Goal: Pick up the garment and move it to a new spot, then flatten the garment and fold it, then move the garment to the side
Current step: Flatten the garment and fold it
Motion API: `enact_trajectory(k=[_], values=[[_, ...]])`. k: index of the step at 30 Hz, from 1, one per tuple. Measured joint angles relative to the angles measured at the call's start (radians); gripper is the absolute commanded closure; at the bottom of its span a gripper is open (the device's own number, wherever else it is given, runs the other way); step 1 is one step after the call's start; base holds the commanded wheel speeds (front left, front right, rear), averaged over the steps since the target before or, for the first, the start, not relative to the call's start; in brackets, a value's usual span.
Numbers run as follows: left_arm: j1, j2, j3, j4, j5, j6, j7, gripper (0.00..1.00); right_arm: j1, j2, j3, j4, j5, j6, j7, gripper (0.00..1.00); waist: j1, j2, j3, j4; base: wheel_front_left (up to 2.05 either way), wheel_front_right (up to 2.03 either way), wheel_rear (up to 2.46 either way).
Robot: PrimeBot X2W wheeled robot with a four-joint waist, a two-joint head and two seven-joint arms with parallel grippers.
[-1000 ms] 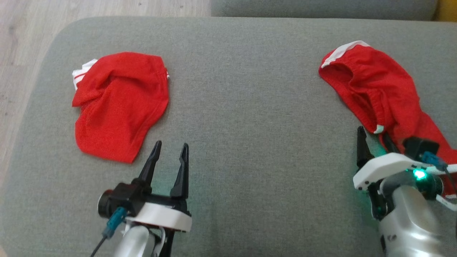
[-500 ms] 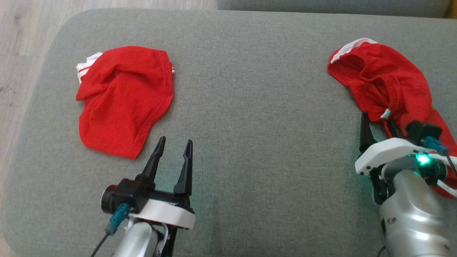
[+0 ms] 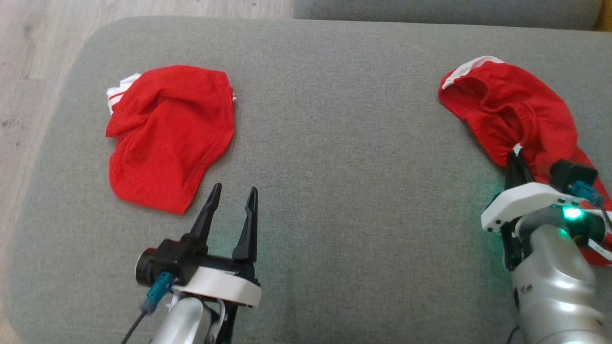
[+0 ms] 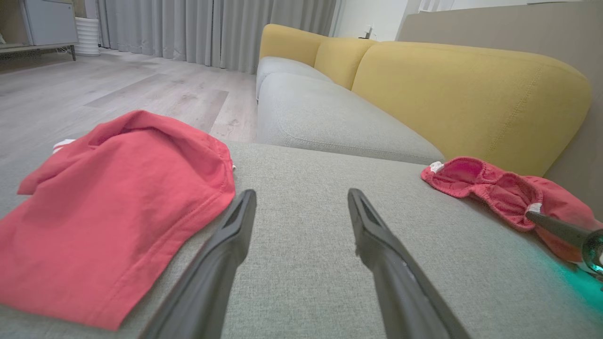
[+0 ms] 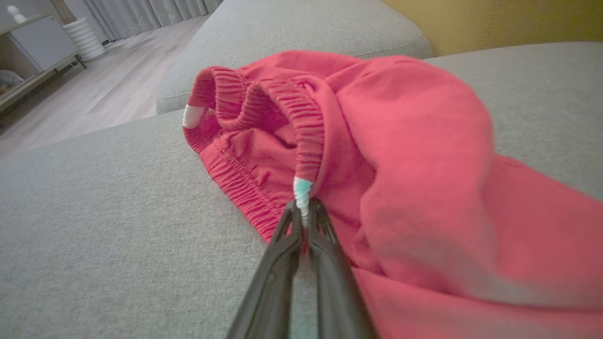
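- Two red garments lay well apart on a grey sofa seat [image 3: 344, 143], one towards each end, with bare fabric between them.
- Wooden floor [image 3: 28, 57] showed past the seat's left edge in the head view.
- At the left, the left red garment [image 3: 167, 138] lay fairly flat, with a bit of white trim at its far left corner. In the left wrist view it [image 4: 108, 207] spread out to the left of the fingers.
- Just to the right of its near corner, the left gripper [image 3: 234, 189] hovered with its two dark fingers spread apart and nothing between them. The left wrist view showed the same gap [image 4: 301, 195] over bare grey fabric, the left finger close beside the cloth's edge; whether it touched I could not tell.
- Beyond the seat, the left wrist view showed another grey seat, yellow back cushions [image 4: 461, 94] and grey curtains [image 4: 212, 28].
- At the right end, the right red garment [image 3: 516, 114] lay crumpled, its elastic waistband bunched open and a white stripe at its far end.
- The right gripper [image 3: 514, 155] was clamped on that garment's near edge. In the right wrist view its fingers [image 5: 301, 207] were pinched together on the waistband [image 5: 308, 141], right at a small pale tab [image 5: 301, 188], with the rest of the cloth [image 5: 424, 165] heaped to the right.
- A green light [image 3: 571, 213] glowed on the right wrist.
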Motion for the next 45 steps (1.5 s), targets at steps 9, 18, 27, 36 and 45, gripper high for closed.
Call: enact_trajectory(k=[9,18,27,36,45], values=[[0.002,0.0,0.002,0.005,0.0,0.0,0.0,0.0,-0.01,-0.003,0.323,-0.007,0.167,0.0,-0.023,1.0,0.0,0.0,-0.035,-0.015,0.0,0.0,0.0],[0.012,0.0,0.005,0.006,0.0,0.0,0.0,0.0,0.112,-0.006,0.746,-0.241,0.381,0.0,0.047,1.0,-0.0001,0.0,-0.09,-0.034,0.0,0.0,0.0],[0.044,0.0,0.012,0.007,0.0,0.0,0.0,0.0,0.162,-0.007,0.994,-0.37,0.438,0.0,0.153,0.02,0.0,0.0,-0.113,-0.016,0.0,0.0,0.0],[0.047,0.0,0.03,0.006,0.002,0.001,0.0,0.0,0.191,-0.007,0.9,-0.368,0.41,0.0,0.146,0.0,0.0,0.0,-0.132,-0.036,0.0,0.0,0.0],[0.089,0.0,0.036,-0.001,0.011,0.002,0.0,0.0,0.309,-0.008,0.555,-0.386,0.25,0.0,0.091,0.0,0.0,0.0,-0.162,-0.101,0.0,0.0,0.0]])
